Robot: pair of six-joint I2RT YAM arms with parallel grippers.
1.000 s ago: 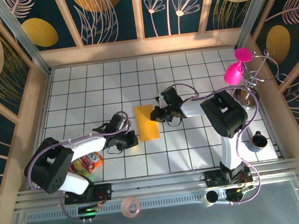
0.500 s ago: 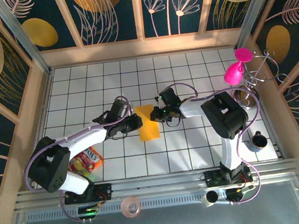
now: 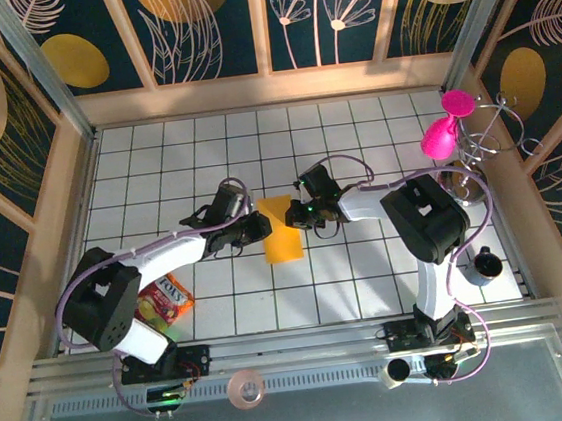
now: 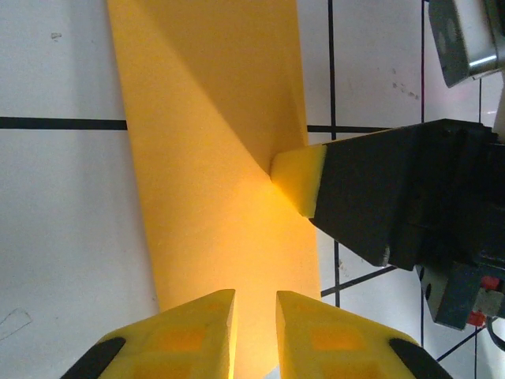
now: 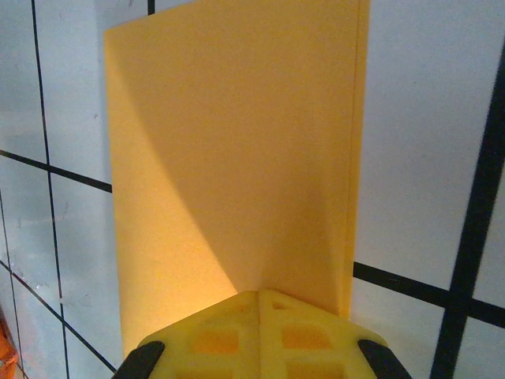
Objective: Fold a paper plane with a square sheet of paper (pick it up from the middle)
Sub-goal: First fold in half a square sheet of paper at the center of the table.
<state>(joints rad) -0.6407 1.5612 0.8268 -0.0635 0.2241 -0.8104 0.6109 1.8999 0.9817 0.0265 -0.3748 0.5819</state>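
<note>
The square sheet of paper lies folded in half as an orange-yellow rectangle on the white tiles; it also appears in the left wrist view and the right wrist view. My right gripper is shut, its joined tips pressing down on the sheet's right edge, where a shallow crease fans out. My left gripper hovers at the sheet's left edge, jaws a narrow gap apart with nothing between them, the paper lying beneath. The right gripper's yellow fingertip points toward it across the sheet.
A crinkly snack packet lies by the left arm's base. A pink balloon-like figure on a wire stand and a dark mug sit along the right wall. A tape roll rests on the near rail.
My left arm swung up and right from beside the packet to the sheet's left edge, and its jaws parted slightly. The right gripper stayed pressed on the paper.
</note>
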